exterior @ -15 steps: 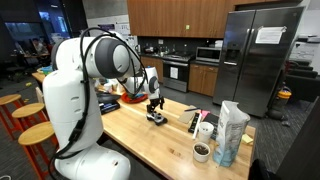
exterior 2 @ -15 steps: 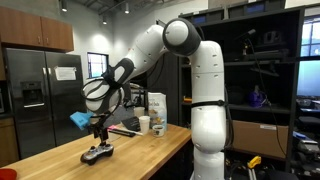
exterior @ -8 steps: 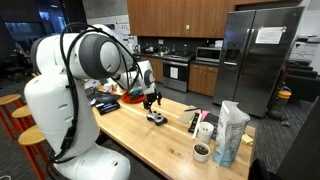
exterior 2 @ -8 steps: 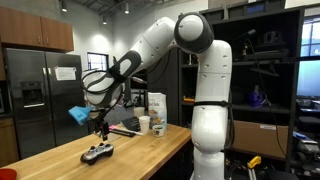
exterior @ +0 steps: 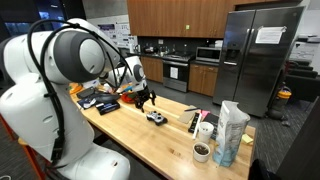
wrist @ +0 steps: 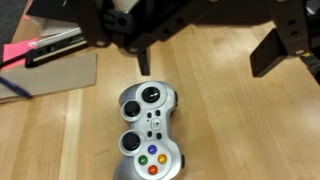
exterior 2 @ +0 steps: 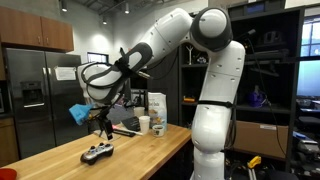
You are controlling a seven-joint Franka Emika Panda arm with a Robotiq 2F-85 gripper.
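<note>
A grey game controller (wrist: 150, 131) with coloured buttons lies flat on the wooden table (wrist: 225, 130); it also shows in both exterior views (exterior: 156, 117) (exterior 2: 97, 153). My gripper (wrist: 205, 62) hangs open above it with nothing between its dark fingers (wrist: 272, 50). In the wrist view the controller sits below and to the left of the gap between the jaws. In both exterior views the gripper (exterior: 147, 100) (exterior 2: 103, 128) is clearly off the controller, a short way above it.
A tall bag (exterior: 231, 133), a white cup (exterior: 205, 130) and a white bowl (exterior: 201, 151) stand at one table end. Black and red items (exterior: 105, 98) crowd the other end. A pink sheet (wrist: 20, 52) and a pen (wrist: 12, 88) lie beside the controller. A steel fridge (exterior: 258, 60) stands behind.
The arm has swung its upper links round, and the gripper has drifted slightly up and away from the controller. The jaws stayed open and the controller has not moved.
</note>
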